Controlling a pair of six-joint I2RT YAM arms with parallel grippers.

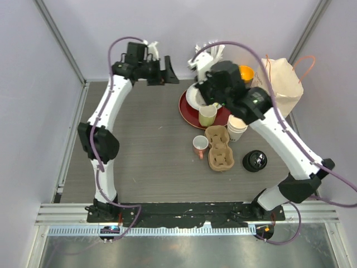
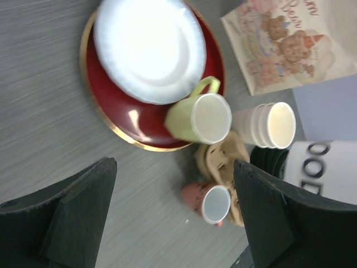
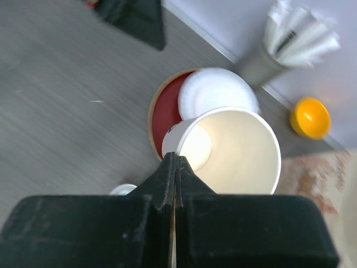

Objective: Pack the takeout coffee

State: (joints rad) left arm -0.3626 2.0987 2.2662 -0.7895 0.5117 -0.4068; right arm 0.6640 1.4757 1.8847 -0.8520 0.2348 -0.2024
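Paper cup (image 3: 240,151) wall pinched in my closed right gripper (image 3: 174,162); left gripper (image 2: 174,167) gapes empty; "OOD" legible on white surface (image 2: 326,173).

matt grey wood-grain surface (image 1: 150,145). glossy dark red plate (image 2: 109,103) with a shiny gold rim; glazed white plate (image 2: 148,47). rough brown pulp carrier (image 1: 218,148). smooth matt cream paper cup (image 3: 240,151). glossy black plastic lid (image 1: 255,161). matt beige paper bag (image 1: 281,84).

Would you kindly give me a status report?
Left gripper open, empty. Right gripper shut on lidless paper cup rim. Cup carrier empty; black lid on table.
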